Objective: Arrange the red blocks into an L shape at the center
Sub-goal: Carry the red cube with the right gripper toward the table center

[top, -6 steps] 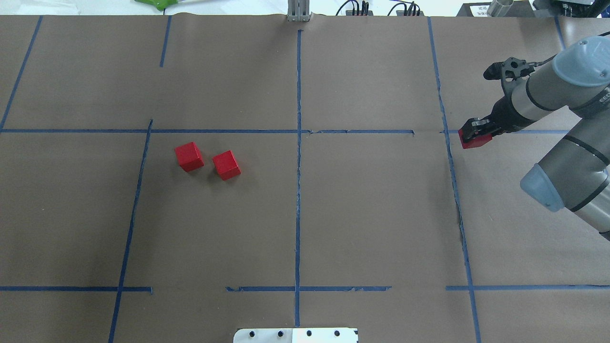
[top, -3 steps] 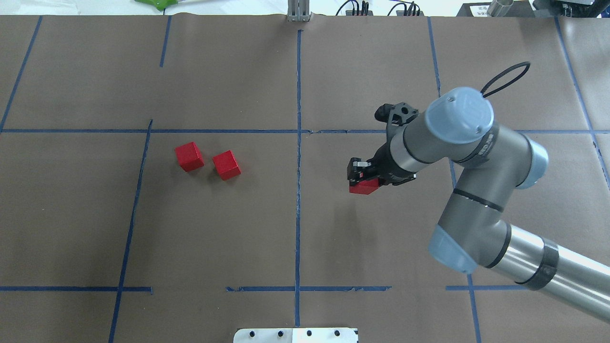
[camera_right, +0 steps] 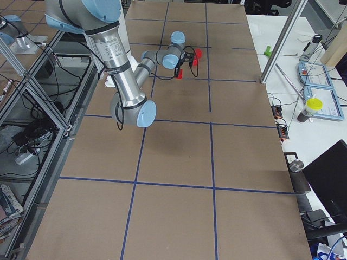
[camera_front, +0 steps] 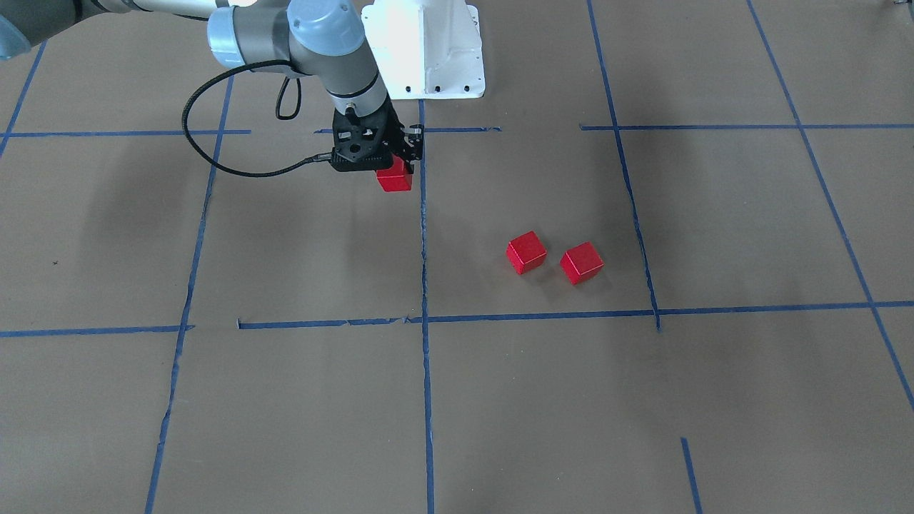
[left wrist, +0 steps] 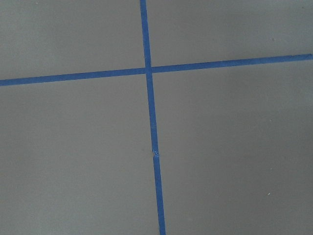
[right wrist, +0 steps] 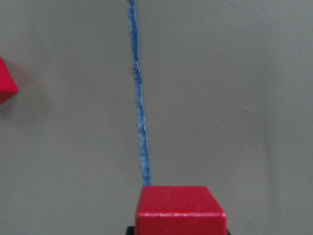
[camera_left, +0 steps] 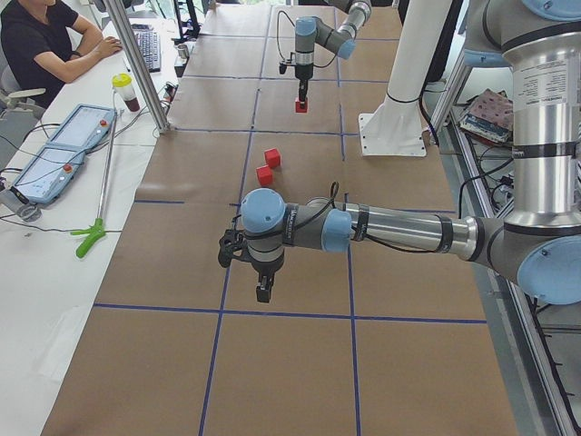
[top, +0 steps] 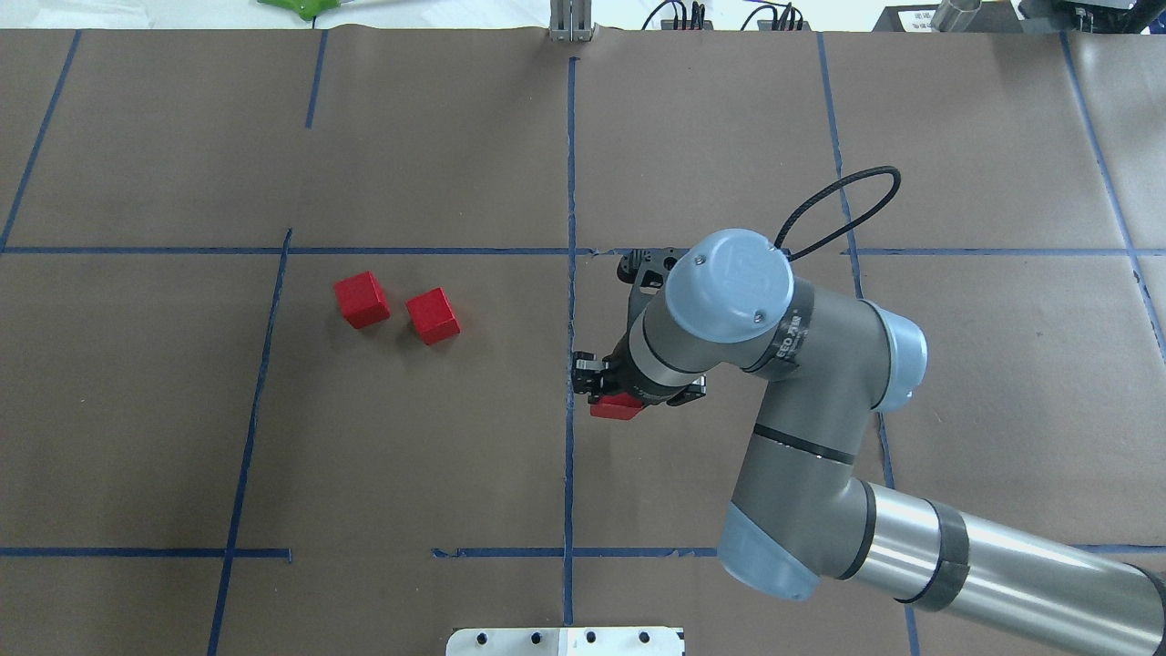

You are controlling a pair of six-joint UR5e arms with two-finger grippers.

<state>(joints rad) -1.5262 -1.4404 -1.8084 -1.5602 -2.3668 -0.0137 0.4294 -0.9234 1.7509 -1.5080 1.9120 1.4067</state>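
front-facing view: the held red block (camera_front: 394, 180) is being gripped by the right gripper (camera_front: 400, 163), with the jaws closed on its sides. it is being kept just beside the centre tape line (camera_front: 423, 235), on the robot's right of it. whether it is touching the surface (camera_front: 285, 250) cannot be told. the inner loose block (camera_front: 527, 252) and the outer loose block (camera_front: 581, 263) are being left side by side on the robot's left of the line, close together but apart, both turned at an angle to the grid.

overhead view: the right gripper (top: 606, 387) is being partly hidden by its own wrist. only a red edge of the held red block (top: 616, 409) is showing beneath it, right next to the centre tape line (top: 569, 301). the loose pair (top: 362, 300) (top: 433, 315) is being seen well apart from it.

left side view: the left gripper (camera_left: 261, 292) is being held high over bare surface, away from all the blocks. whether it is open or closed cannot be told.

right wrist view: the held red block (right wrist: 181, 210) is being framed at the bottom edge, with the centre tape line (right wrist: 142, 122) running up from behind it.

left wrist view: only crossing blue tape is being shown.
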